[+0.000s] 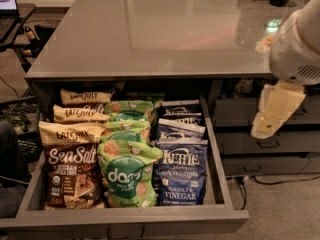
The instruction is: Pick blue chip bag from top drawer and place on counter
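Camera view: tool (277, 109) hangs at the right edge under the white arm housing, out in front of the edge of the surface (165, 29) and over the narrower handled drawers (265, 144). It is fully open, and nothing is seen in it. Top drawer (220, 184) is pulled fully out, left of and below the tool. Target blue chip bag (182, 171), the Kettle Sea Salt & Vinegar, stands upright in the front row of the drawer column nearest the tool, touching the green dots bag (129, 176) on its far side. Brown Sea Salt bag (70, 176) is further left again. More blue bags (180, 129) are stacked just behind the target, away from the drawer front. Handling, judged: light, air-puffed, soft foil, glossy so slippery, and the chips are crushable. Best pinch looks like the crimped top seam, coming from above with gentle pressure, since the body would dent and slide. Neighbours are packed tight, so a sideways grab risks dragging the dots bag along. Hidden: the bag's lower edge sits behind the drawer front, the rear blue bags show only their tops, and the back of the drawer is dark under the surface. The arm is cut off by the frame, so the wrist pose is unclear.
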`<control>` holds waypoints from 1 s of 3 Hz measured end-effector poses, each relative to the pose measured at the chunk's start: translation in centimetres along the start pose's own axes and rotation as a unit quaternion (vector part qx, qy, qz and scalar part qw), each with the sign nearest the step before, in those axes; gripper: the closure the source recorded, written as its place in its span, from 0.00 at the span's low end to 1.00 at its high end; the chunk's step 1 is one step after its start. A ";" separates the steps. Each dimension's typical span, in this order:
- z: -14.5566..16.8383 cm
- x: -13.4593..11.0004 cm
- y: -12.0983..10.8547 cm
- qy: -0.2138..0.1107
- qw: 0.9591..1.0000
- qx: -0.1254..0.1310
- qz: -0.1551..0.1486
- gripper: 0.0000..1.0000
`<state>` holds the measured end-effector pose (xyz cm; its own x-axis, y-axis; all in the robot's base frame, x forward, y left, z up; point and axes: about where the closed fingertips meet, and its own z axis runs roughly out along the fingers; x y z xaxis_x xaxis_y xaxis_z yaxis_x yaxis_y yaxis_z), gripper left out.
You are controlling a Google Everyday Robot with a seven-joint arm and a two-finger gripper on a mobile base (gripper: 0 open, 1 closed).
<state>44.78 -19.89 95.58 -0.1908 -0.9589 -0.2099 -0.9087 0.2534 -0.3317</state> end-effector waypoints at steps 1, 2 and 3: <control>4.1 0.1 0.2 -0.006 1.000 -0.017 -0.007 0.00; 7.5 0.3 1.5 -0.013 0.999 -0.046 -0.011 0.00; 7.7 0.4 1.6 -0.013 0.999 -0.048 -0.011 0.00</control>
<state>46.08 -18.87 87.92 -0.1625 -0.9601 -0.2278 -0.9440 0.2185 -0.2473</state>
